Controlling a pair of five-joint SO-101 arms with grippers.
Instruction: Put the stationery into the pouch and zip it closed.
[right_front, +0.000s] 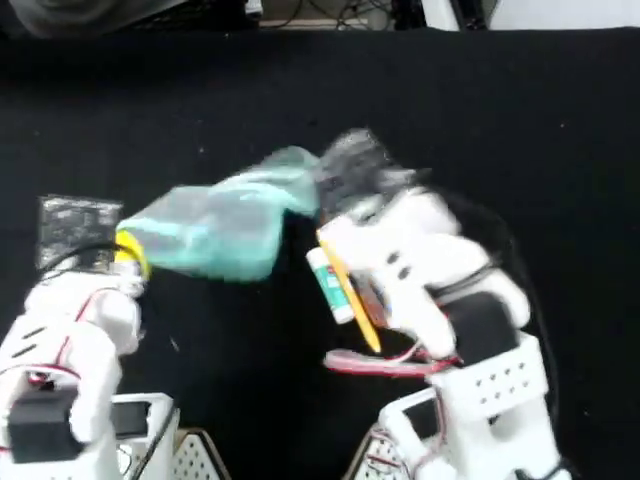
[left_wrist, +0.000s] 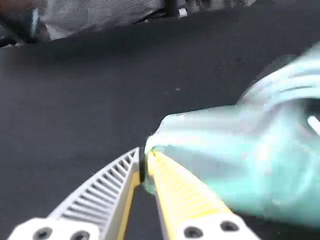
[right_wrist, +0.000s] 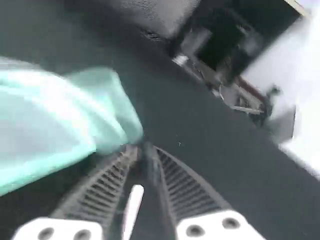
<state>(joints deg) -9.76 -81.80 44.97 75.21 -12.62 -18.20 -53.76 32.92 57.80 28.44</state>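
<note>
High view: I see pouch held btwn arms. L claw clamped on one end, R claw on other.

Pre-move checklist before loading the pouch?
1. Left gripper shut on pouch edge: ok.
2. Right gripper shut on the pouch's other end: ok.
3. Pouch off the table, hanging between the two grippers: ok.
4. Pencil and white tube in the pouch: not ok, both are outside it.
5. Pouch mouth open: cannot tell.
</note>
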